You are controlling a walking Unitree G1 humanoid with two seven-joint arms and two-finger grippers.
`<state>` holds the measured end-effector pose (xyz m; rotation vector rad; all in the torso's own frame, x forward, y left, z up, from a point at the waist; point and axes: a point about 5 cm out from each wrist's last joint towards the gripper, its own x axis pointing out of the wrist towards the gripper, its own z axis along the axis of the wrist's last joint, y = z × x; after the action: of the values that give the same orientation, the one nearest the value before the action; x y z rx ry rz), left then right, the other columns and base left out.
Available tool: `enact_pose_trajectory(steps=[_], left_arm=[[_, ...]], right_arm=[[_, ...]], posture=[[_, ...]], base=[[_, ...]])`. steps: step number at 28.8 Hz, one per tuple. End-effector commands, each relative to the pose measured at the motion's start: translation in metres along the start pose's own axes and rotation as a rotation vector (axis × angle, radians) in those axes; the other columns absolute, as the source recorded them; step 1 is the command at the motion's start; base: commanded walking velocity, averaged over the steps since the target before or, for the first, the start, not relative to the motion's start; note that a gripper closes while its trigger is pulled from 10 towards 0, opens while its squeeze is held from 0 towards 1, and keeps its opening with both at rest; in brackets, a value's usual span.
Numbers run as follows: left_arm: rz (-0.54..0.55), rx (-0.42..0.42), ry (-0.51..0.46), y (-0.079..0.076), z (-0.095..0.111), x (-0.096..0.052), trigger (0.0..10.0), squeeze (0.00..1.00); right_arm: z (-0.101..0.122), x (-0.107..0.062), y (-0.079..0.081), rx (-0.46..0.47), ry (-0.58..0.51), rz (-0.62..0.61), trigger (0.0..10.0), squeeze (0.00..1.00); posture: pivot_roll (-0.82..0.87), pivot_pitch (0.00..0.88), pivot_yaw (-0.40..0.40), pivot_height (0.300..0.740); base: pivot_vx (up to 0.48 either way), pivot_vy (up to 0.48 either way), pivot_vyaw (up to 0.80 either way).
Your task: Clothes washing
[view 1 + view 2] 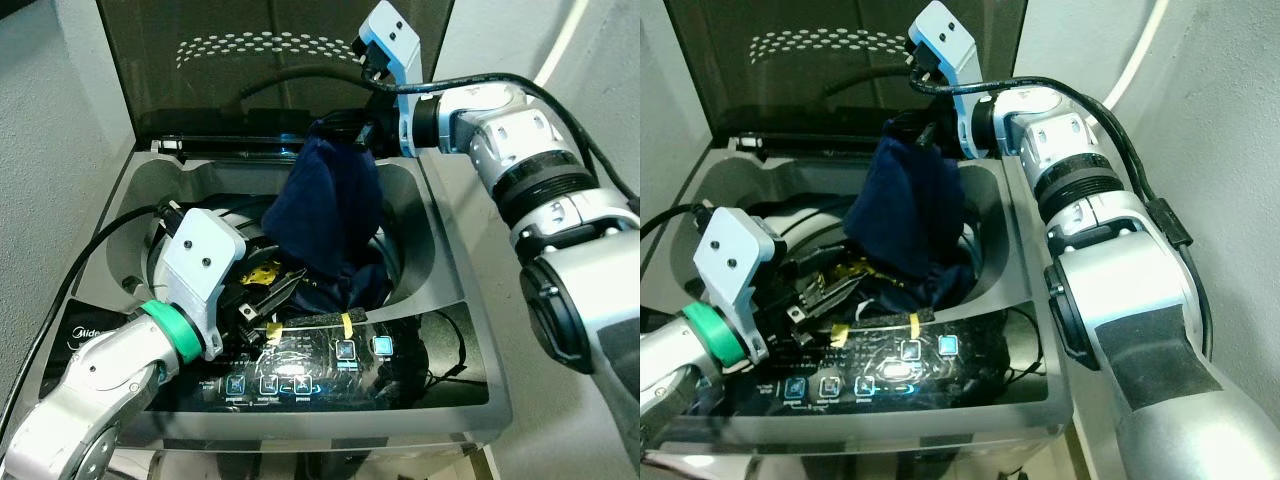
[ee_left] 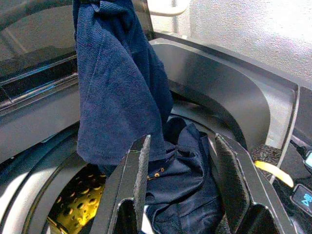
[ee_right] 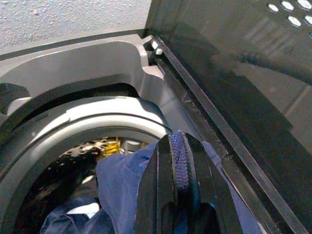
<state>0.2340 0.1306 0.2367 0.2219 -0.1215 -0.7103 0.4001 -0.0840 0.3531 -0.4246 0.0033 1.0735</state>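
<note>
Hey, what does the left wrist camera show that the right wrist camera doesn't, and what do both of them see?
Left wrist view: the left gripper with its fingers apart and nothing between them, poised over the drum, and the navy garment hanging as a long drape above more dark cloth in the drum.

Right wrist view: the right gripper shut on a fold of that garment, beside the raised smoked lid.

Both: the garment, the washer's grey top rim and the drum's perforated wall.
</note>
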Motion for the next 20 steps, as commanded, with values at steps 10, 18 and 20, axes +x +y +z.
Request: enact_pose_trajectory(steps=[10, 18, 20], left_arm=[[-0.049, 0.016, 0.066, 0.003, 0.002, -0.004, 10.0, 0.00], [-0.049, 0.010, 0.074, 0.004, 0.003, -0.005, 10.0, 0.00], [-0.049, 0.009, 0.075, 0.004, 0.004, -0.005, 10.0, 0.00]], right_arm=[[-0.034, -0.020, 0.014, -0.193, 0.282, 0.405, 10.0, 0.00], [-0.033, -0.020, 0.017, -0.162, 0.271, 0.454, 10.0, 0.67], [-0.030, -0.021, 0.017, -0.157, 0.261, 0.483, 10.0, 1.00]], posture=[[0.18, 0.037, 0.020, 0.740], [0.18, 0.036, 0.021, 0.740], [0.18, 0.031, 0.015, 0.740]], base=[[0.000, 0.000, 0.00], [0.000, 0.000, 0.00], [0.000, 0.000, 0.00]])
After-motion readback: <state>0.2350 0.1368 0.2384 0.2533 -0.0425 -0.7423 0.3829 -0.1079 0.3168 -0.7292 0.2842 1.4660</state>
